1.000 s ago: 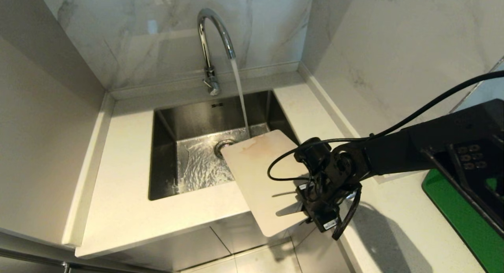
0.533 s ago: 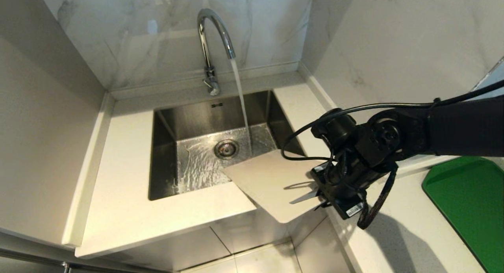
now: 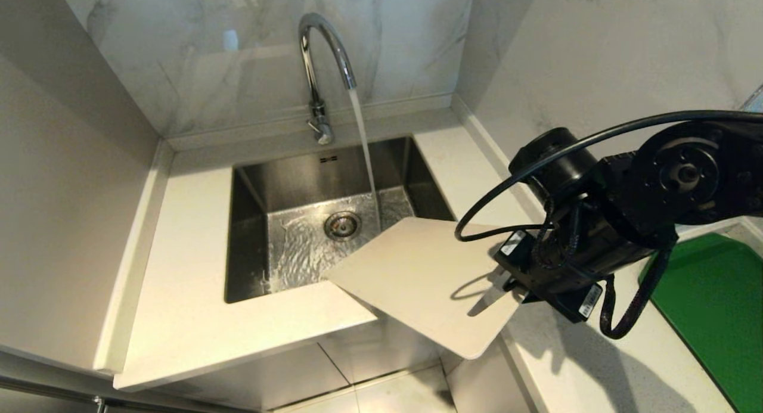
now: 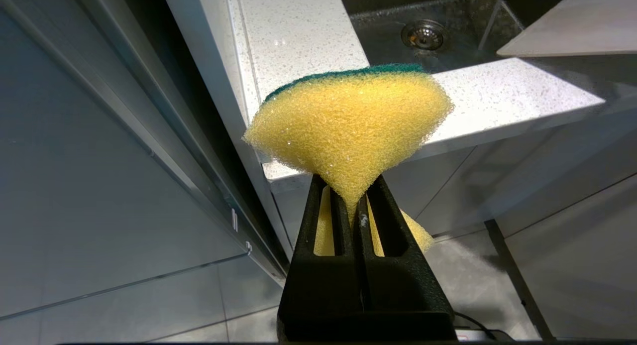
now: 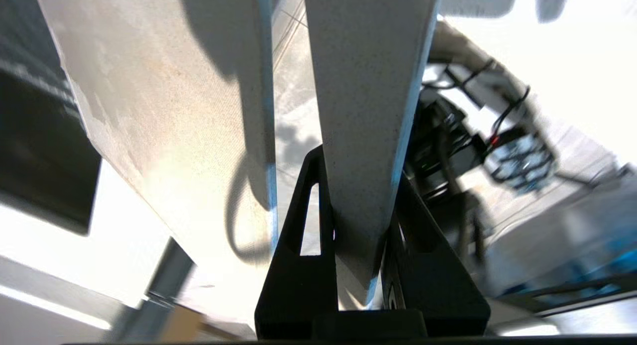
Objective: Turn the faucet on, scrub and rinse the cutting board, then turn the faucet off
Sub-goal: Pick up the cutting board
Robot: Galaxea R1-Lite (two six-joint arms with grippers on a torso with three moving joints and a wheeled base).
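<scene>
Cream-white plastic, the cutting board [image 3: 426, 282] was pinched by one edge in the right gripper [image 3: 506, 282], jaws closed on it, and reached away from the claw toward the sink [image 3: 262, 186], its far corner out over the basin rim and its near corner past the counter's [image 3: 197, 317] front edge. It hung tilted, close to level, just short of the water stream [image 3: 363, 145] beyond its far corner. The faucet [image 3: 319, 67] stood well beyond the claw, at the back of the basin, running. The left gripper [image 4: 354, 220] sat low, outside the head view, closed on a yellow-and-green sponge [image 4: 348, 131]. A green tray [image 3: 709, 294] lay on the counter on the claw's side away from the sink. Judged progress: tap on, done; no stain visible on the board's upper face, so scrubbing probably finished or nearly so; rinse uncertain; shutting the tap off remained.
</scene>
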